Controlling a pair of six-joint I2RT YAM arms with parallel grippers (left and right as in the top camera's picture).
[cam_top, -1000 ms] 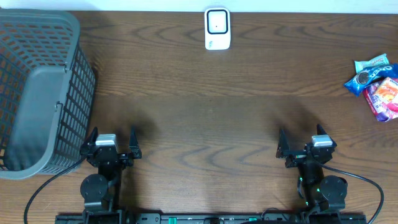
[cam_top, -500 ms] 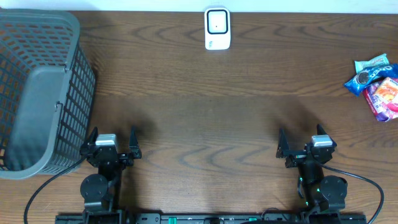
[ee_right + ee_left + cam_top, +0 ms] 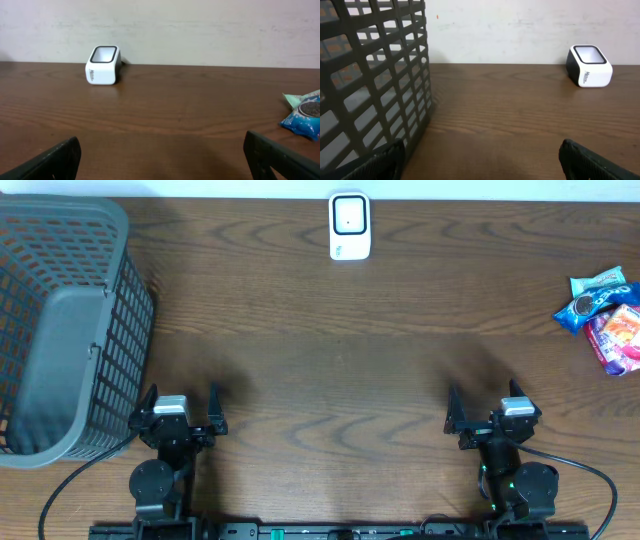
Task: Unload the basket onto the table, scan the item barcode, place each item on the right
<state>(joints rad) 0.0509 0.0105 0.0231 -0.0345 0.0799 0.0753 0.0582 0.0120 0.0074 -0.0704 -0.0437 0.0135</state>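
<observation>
The grey mesh basket (image 3: 60,320) stands just left of the left gripper (image 3: 182,400), close beside its left finger. That arm is folded low at the near edge of the wooden table (image 3: 330,360), wrist level, jaws spread wide and empty. The white barcode scanner (image 3: 350,226) sits far ahead, to this gripper's right and to the left of the right gripper (image 3: 483,402). The right arm is folded the same way, its jaws released and holding nothing. The 2 snack items, a blue Oreo pack (image 3: 592,295) and a pink packet (image 3: 622,340), lie ahead of it and to its right, close together.
</observation>
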